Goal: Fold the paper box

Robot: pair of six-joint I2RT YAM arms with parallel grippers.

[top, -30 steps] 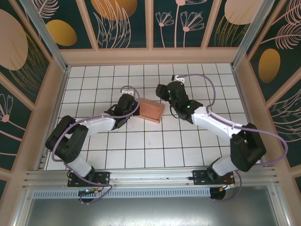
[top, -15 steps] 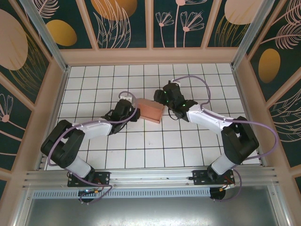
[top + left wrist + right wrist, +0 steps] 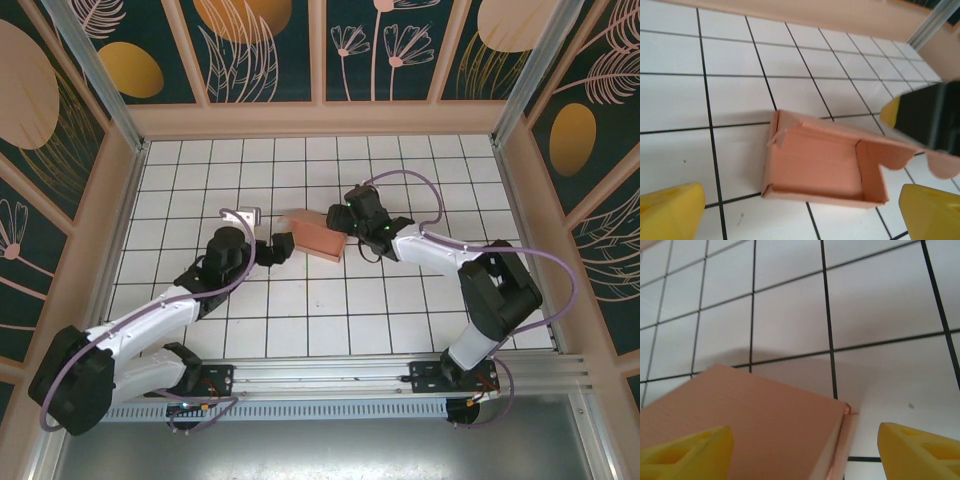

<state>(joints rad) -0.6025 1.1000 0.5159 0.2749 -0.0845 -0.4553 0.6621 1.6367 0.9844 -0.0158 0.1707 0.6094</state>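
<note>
Largest first, the white tiled surface (image 3: 330,320): smooth, with nothing to stop light card skating away under a sideways push.

Next, the paper box (image 3: 318,236), salmon pink, sitting a little behind the middle of the tiles, between the two arms. Lies with its long axis roughly side to side, slanted so the right end comes slightly nearer the arm bases. Turns its hollow toward the left gripper (image 3: 281,247) and a plain outer panel toward the right gripper (image 3: 342,225).

Left gripper: spread wide, just beside the box's left end, holding nothing.

Right gripper: also parted, hovering over the box's right corner, one finger above the panel and the other clear of it. No clamp on the card.

Smallest, a rounded flap (image 3: 940,166) poking loose past the right wall.

Likely trouble: crushing a thin wall by closing too hard, shoving the unheld box askew, or letting that untucked flap spring out.
</note>
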